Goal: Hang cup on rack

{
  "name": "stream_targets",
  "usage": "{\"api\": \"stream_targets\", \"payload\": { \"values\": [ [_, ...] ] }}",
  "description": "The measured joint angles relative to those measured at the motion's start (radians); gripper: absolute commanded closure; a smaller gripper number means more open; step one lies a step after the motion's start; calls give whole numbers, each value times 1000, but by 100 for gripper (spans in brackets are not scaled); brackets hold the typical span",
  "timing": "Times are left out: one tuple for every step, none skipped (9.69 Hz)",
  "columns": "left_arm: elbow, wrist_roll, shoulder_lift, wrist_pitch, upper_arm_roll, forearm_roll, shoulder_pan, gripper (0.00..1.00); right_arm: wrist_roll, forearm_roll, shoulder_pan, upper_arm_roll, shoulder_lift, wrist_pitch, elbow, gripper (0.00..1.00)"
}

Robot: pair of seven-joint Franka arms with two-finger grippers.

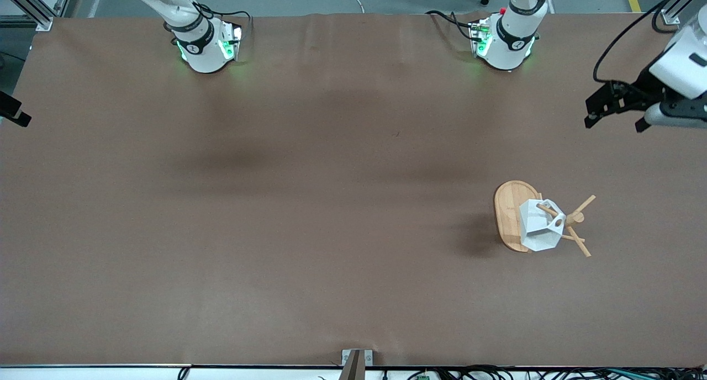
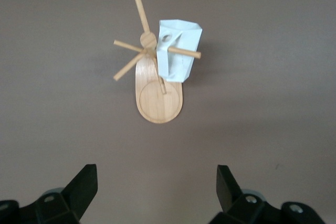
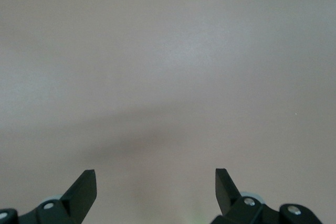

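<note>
As I read it, cup (image 1: 538,232) hangs on a peg of rack (image 1: 516,214), nr the L-arm end of table (image 1: 276,231). L gripper (image 1: 616,114) up over that edge, fingers spread, empty. R gripper (image 3: 156,190) spread too, over bare top.

White, plain, faceted: cup (image 1: 539,225). Light bamboo tan with faint grain: rack (image 1: 509,214). Flat, unpatterned brown: table (image 1: 276,203). Black fingers on white arms: left gripper (image 1: 616,112), right gripper (image 3: 156,188). Green glow at both white arm bases.
</note>
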Motion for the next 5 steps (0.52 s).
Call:
{"api": "stream_targets", "payload": {
  "values": [
    [0, -11, -20, -32, -3, 0, 7, 0, 0, 0, 0, 0, 0, 0, 0, 0],
    [0, -11, -32, -45, -3, 0, 11, 0, 0, 0, 0, 0, 0, 0, 0, 0],
    [0, -11, -35, -47, -3, 0, 14, 0, 0, 0, 0, 0, 0, 0, 0, 0],
    [0, -10, -35, -47, -3, 0, 14, 0, 0, 0, 0, 0, 0, 0, 0, 0],
    [0, -10, -36, -47, -3, 0, 14, 0, 0, 0, 0, 0, 0, 0, 0, 0]
  ]
}}
